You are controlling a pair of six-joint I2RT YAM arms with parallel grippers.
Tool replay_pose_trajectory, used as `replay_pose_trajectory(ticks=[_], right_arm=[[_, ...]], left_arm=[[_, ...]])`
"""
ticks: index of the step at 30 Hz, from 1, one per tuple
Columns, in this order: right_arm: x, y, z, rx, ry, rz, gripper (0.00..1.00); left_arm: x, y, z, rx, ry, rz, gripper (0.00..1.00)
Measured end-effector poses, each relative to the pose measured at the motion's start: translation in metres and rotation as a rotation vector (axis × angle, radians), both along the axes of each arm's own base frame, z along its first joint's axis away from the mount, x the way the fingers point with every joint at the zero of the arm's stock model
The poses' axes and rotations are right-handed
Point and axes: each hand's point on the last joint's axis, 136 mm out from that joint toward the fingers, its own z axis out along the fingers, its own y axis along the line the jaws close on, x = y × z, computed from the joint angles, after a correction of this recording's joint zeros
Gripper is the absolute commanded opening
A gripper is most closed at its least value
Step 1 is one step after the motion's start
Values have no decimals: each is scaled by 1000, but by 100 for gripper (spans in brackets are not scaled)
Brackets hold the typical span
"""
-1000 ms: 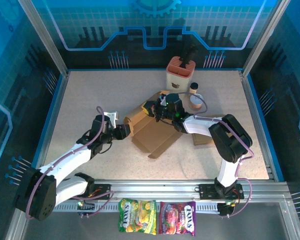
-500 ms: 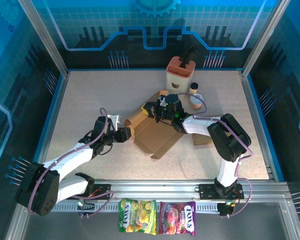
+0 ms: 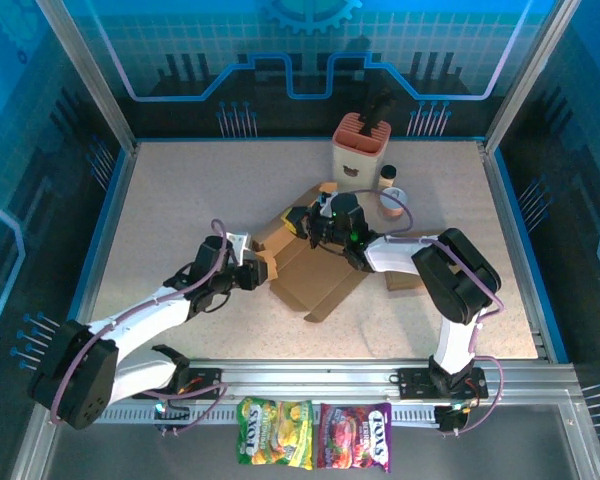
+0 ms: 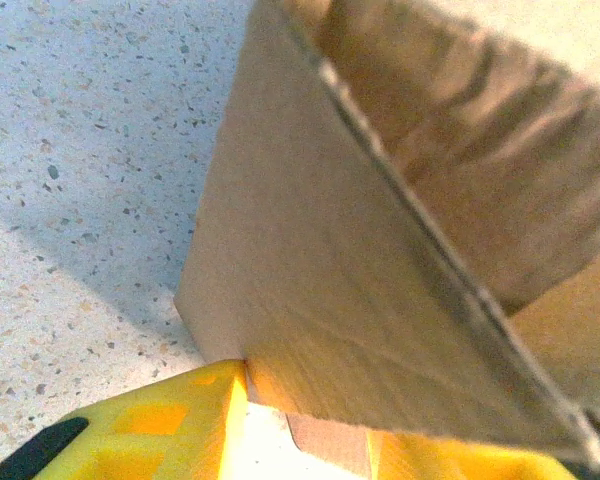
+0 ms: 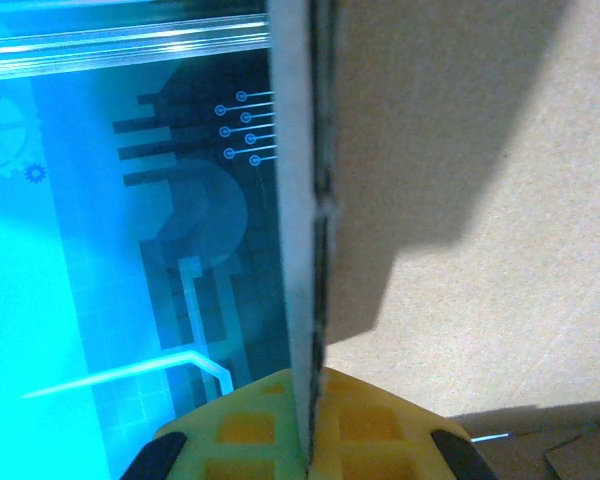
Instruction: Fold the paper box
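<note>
From above, the paper box [image 3: 315,275] lies half-formed at the middle of the worktop [image 3: 170,200]. Its wide base is flat and its far wall is raised, close to the orange tool holder [image 3: 362,148] at the back. The left pincer [image 3: 263,270] meets the box's left edge low down, seemingly to lift that side flap. The right pincer [image 3: 305,222] sits at the far wall, likely steadying it so the box does not slide while the other arm works.

The left wrist camera shows a brown panel standing tilted off the speckled surface, its lower corner between the two yellow fingers [image 4: 160,430]. They stand apart with a bright gap between them, astride the board rather than pinching it, which suits levering the flap upright.

The right wrist camera shows a board edge running straight down into the yellow pads [image 5: 240,430]. These are drawn together on it, a firm clamp that holds that wall up as an anchor.
</note>
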Motion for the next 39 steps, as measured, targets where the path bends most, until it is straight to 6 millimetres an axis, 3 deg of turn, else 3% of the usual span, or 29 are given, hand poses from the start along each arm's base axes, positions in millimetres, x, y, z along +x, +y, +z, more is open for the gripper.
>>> replay_pose_trajectory(ticks=[11, 39], right_arm=[[-9, 0, -4, 24, -50, -58, 0], [5, -11, 1, 79, -68, -179, 0]], left_arm=[[13, 6, -12, 89, -15, 78, 37], [48, -6, -15, 184, -80, 286, 28]])
